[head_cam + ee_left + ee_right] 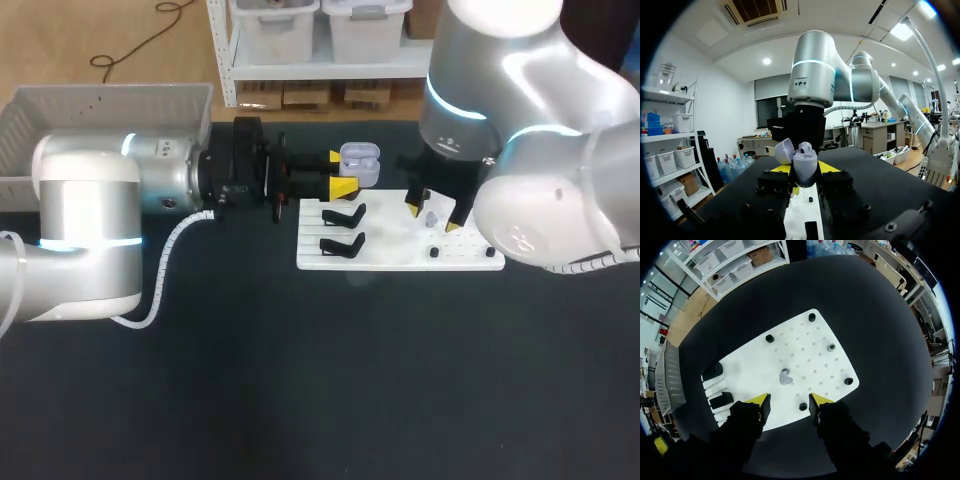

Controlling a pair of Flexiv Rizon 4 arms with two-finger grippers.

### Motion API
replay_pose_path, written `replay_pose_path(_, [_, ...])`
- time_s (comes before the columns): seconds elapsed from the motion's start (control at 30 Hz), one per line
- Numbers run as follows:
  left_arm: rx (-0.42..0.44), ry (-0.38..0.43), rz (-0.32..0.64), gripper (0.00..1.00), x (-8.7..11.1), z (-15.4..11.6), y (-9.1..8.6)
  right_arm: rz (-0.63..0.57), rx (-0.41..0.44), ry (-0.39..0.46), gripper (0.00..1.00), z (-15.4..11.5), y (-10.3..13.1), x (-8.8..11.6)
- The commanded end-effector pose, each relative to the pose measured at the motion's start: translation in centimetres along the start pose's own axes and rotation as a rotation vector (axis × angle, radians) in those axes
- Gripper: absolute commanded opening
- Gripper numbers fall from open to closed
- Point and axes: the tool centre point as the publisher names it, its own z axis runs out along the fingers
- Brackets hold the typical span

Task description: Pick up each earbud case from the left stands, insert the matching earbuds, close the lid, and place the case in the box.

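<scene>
Left gripper (341, 172) pinches the open earbud case (803, 161); right gripper (790, 401) hangs spread over an earbud (785, 376) on the white board (812, 352).

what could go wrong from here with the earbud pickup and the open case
1. The earbud lies loose on the white board, small against the open right gripper above it; a pinch could miss or flick it away.
2. The left gripper holds the case with its lid open; pushing an earbud in may tilt the case in that grip.
</scene>
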Motion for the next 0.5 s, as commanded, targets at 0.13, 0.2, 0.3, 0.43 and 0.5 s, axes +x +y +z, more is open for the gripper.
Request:
replay_pose_path(0.13, [-0.005, 0.000, 0.002, 0.00, 0.00, 0.01, -0.13, 0.027, -0.003, 0.003, 0.49, 1.35, -0.29, -0.78])
replay_pose_path(0.2, [-0.005, 0.000, 0.002, 0.00, 0.00, 0.01, -0.13, 0.035, -0.007, -0.001, 0.49, 1.41, -0.31, -0.95])
replay_pose_path(0.3, [-0.005, 0.000, 0.002, 0.00, 0.00, 0.01, -0.13, 0.056, -0.009, -0.010, 0.47, 1.42, -0.33, -1.32])
replay_pose_path(0.43, [-0.005, 0.000, 0.002, 0.00, 0.00, 0.01, -0.13, 0.062, -0.009, -0.023, 0.45, 1.40, -0.32, -1.54])
replay_pose_path(0.5, [-0.005, 0.000, 0.002, 0.00, 0.00, 0.01, -0.13, 0.067, -0.008, -0.027, 0.43, 1.43, -0.30, -1.58])
